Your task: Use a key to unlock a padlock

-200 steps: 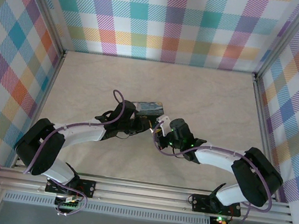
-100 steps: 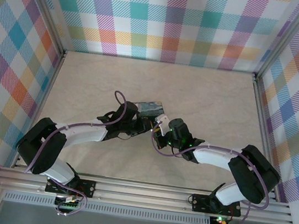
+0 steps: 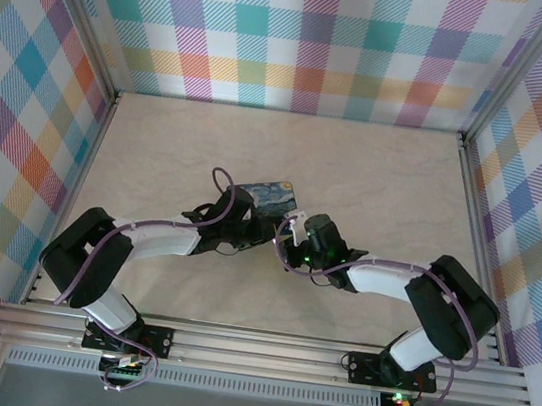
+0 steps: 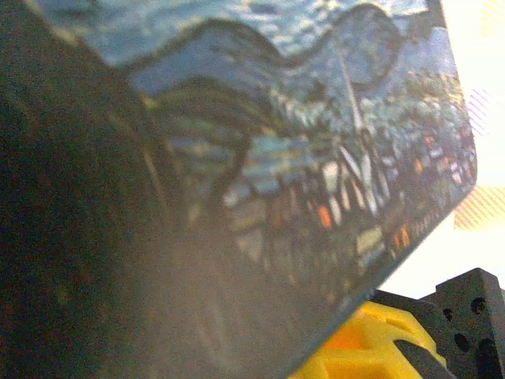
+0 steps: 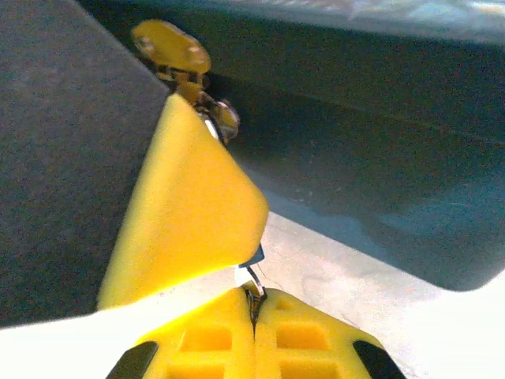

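Observation:
The padlock shows as a bluish corner of its body, with its thin silvery shackle running down into my right gripper, which is shut on the shackle. One yellow finger of my left gripper lies flat over the padlock body and hides the rest of it; its other finger is hidden. A gold key and a ring stick out past that finger. From above, the left gripper and right gripper meet tip to tip beside the tin.
The starry-night printed tin lies just beyond both grippers; its lid sits close against the left wrist camera, and its dark side wall stands right behind the padlock. Bare tabletop lies around, fenced by checked walls.
Both grippers have sunk a little lower, still joined tip to tip. The right forearm has stretched out lower.

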### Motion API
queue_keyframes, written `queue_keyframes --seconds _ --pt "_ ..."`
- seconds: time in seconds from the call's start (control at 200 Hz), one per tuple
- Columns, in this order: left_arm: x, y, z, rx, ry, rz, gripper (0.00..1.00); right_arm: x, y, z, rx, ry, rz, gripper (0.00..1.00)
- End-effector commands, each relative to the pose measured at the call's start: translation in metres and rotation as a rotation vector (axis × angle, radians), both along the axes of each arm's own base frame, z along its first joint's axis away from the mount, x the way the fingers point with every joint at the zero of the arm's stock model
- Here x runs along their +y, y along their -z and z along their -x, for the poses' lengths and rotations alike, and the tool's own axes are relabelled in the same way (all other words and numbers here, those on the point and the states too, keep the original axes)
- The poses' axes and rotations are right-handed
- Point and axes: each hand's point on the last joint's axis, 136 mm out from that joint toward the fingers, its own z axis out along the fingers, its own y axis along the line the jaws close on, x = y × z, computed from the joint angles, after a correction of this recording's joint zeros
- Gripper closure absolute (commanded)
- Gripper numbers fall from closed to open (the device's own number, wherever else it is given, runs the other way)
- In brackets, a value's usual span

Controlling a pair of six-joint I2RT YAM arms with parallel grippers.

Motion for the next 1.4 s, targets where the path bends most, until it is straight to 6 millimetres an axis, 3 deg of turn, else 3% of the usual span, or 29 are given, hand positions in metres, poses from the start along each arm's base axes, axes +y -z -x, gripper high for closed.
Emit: queue_keyframes --seconds 0.0,0.12,0.265,0.48,0.66,0.86,1.185,1.395 --pt "-0.017 -0.001 0.010 0.012 0.065 0.067 0.87 0.029 -0.018 0.001 0.090 -0.025 -0.132 1.00" --pt "-0.013 0.007 0.008 0.016 0.050 0.070 0.82 0.029 -0.004 0.003 0.154 -0.007 -0.107 1.00" --pt "-0.007 0.009 0.007 0.021 0.027 0.086 0.67 0.028 0.003 0.002 0.201 0.017 -0.066 1.00" --pt "0.010 -0.010 0.004 -0.016 -0.015 0.118 0.41 0.028 0.014 0.008 0.286 0.022 -0.033 1.00" --pt "0.040 -0.027 0.006 -0.047 -0.091 0.152 0.28 0.034 0.007 0.011 0.325 0.016 -0.065 1.00" --pt "0.067 -0.024 0.011 -0.034 -0.208 0.240 0.29 0.041 -0.001 0.011 0.388 0.049 -0.136 1.00" --pt "0.057 -0.016 0.010 0.018 -0.245 0.371 0.46 0.051 -0.013 0.010 0.497 0.107 -0.230 1.00" --pt "0.049 -0.008 0.007 0.032 -0.246 0.377 0.50 0.055 -0.016 0.010 0.529 0.111 -0.256 1.00"
